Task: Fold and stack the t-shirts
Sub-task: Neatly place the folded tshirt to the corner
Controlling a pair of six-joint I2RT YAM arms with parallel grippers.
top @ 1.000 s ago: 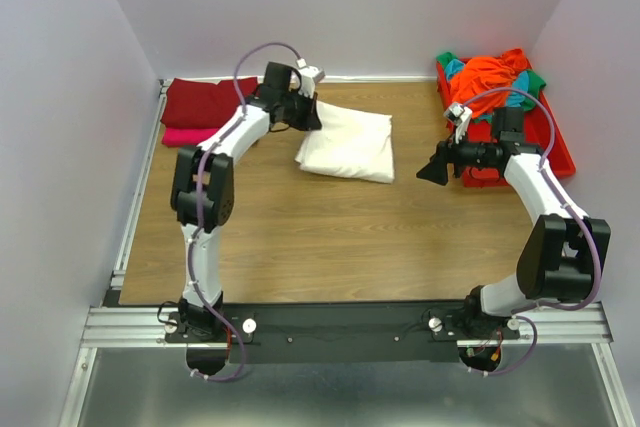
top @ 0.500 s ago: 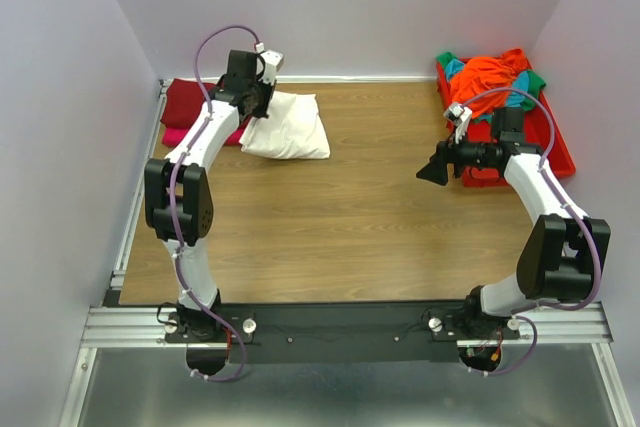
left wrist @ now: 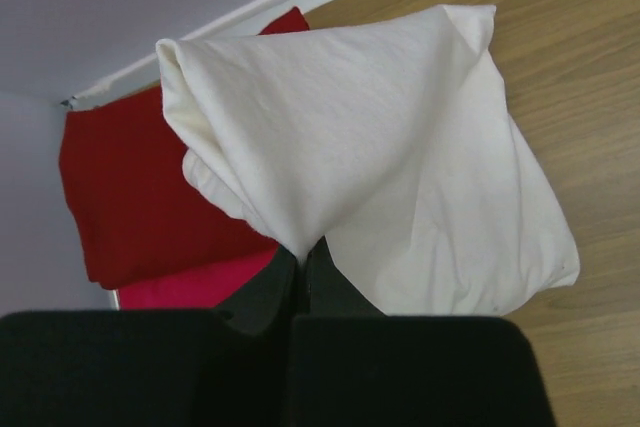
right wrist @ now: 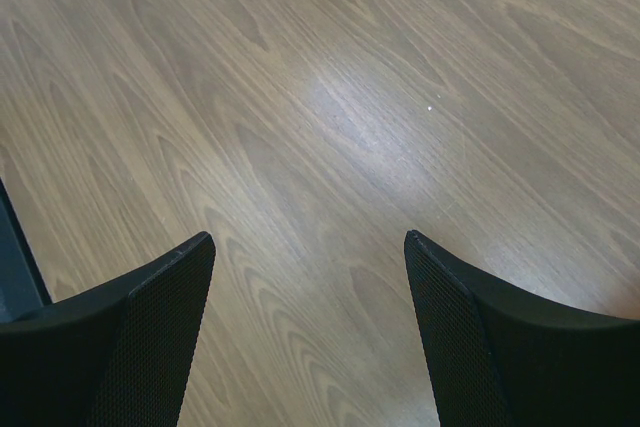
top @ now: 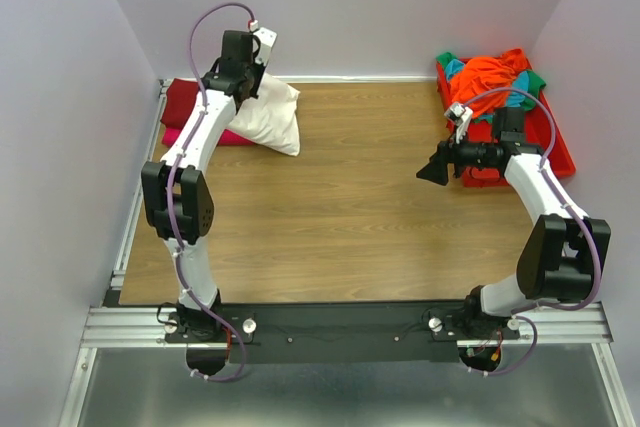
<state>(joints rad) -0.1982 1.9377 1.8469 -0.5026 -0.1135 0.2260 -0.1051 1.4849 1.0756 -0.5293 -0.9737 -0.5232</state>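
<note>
The folded cream-white t-shirt (top: 272, 117) hangs from my left gripper (top: 247, 87), which is shut on its edge at the back left of the table. In the left wrist view the cream-white t-shirt (left wrist: 400, 157) droops from my left gripper (left wrist: 300, 259), partly over the folded dark red t-shirt (left wrist: 130, 187) and the bright pink t-shirt (left wrist: 190, 282) beneath it. Those two, the dark red t-shirt (top: 190, 99) and the pink t-shirt (top: 180, 135), lie stacked by the left wall. My right gripper (top: 432, 169) (right wrist: 310, 247) is open over bare wood, holding nothing.
A red plastic tray (top: 556, 152) at the back right holds a heap of orange (top: 490, 72), teal (top: 455, 69) and green (top: 537, 77) shirts. Lavender walls close in the left, back and right. A metal rail (top: 135, 217) runs along the left table edge.
My left gripper has carried the cream-white t-shirt from the table's back middle leftward to the dark red and pink stack, lifting it. The right arm has not moved.
</note>
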